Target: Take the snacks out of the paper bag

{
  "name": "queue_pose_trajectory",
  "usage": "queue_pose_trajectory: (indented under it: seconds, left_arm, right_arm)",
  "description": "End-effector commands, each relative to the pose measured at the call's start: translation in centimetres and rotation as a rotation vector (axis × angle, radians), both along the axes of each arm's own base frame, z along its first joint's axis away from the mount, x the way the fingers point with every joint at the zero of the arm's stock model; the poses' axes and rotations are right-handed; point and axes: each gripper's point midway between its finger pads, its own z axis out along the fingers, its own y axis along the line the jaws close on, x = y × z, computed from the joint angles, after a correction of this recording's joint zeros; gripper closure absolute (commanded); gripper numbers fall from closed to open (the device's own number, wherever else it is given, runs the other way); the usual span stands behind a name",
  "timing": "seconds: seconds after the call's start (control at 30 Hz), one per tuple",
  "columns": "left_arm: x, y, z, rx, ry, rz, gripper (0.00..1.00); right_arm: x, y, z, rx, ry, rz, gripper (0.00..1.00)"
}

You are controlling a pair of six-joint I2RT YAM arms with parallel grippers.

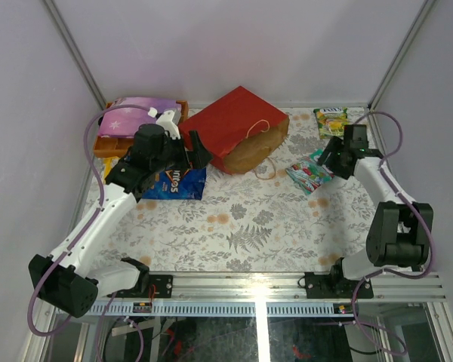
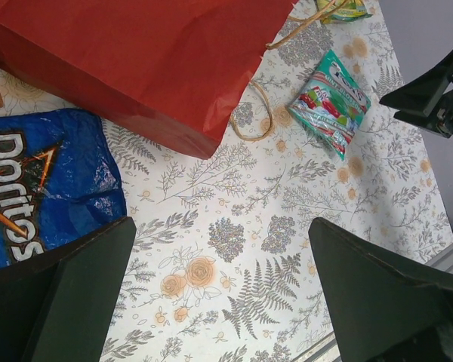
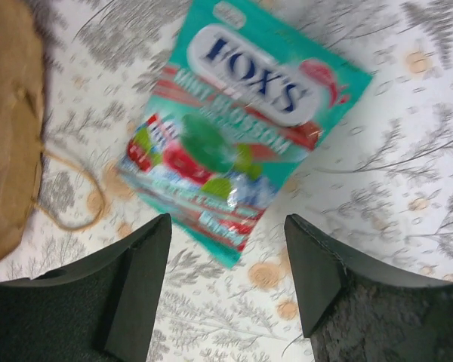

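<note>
From the overhead camera I see the red paper gift bag (image 1: 238,128) lying on its side at the far middle of the floral-patterned table (image 1: 249,226), its mouth facing right. The large blue Doritos chip bag (image 1: 177,183) lies just left of it by the left gripper (image 1: 195,154). A teal glossy candy packet (image 1: 309,173) lies beside the right gripper (image 1: 328,160), and a small green-yellow packet (image 1: 331,121) sits farther back, its label too small for me to read. On the left wrist camera the jaws stand wide apart, holding nothing. On the right wrist camera the jaws are parted and empty, with the teal packet flat on the table just beyond them.
</note>
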Motion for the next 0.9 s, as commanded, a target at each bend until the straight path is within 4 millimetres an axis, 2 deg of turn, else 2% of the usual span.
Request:
queue_pose_trajectory:
  seconds: [0.0, 0.1, 0.2, 0.27, 0.4, 0.57, 0.7, 0.87]
  left_arm:
    - [0.1, 0.2, 0.2, 0.012, -0.005, -0.003, 0.00]
    - [0.0, 0.1, 0.3, 0.016, -0.001, -0.011, 0.00]
    - [-0.3, 0.5, 0.1, 0.031, 0.001, -0.006, 0.00]
    - [-0.4, 0.8, 0.2, 0.039, -0.002, 0.000, 0.00]
    - [-0.7, 1.0, 0.1, 0.054, 0.005, -0.002, 0.00]
    - [-1.3, 1.5, 0.0, 0.078, 0.005, 0.001, 0.00]
    - [-1.4, 2.1, -0.4, 0.110, 0.010, 0.008, 0.00]
    - [-1.5, 2.0, -1.0, 0.129, 0.021, -0.012, 0.00]
  right_arm:
    - [-1.5, 3.1, 1.0, -0.121, -0.005, 0.003, 0.31]
    - [-2.8, 2.6, -1.6, -0.152, 0.010, -0.096, 0.29]
    - [-3.5, 1.3, -3.5, -0.199, 0.041, -0.175, 0.27]
    - [-3.1, 0.8, -4.2, -0.228, 0.055, -0.191, 0.23]
    - [-1.6, 1.0, -5.7, -0.244, 0.092, -0.166, 0.07]
    - [-0.3, 1.6, -8.2, -0.233, 0.154, -0.137, 0.06]
    - [0.5, 3.3, -9.4, -0.197, 0.190, -0.010, 0.06]
    - [0.5, 5.8, -9.6, -0.156, 0.207, 0.285, 0.06]
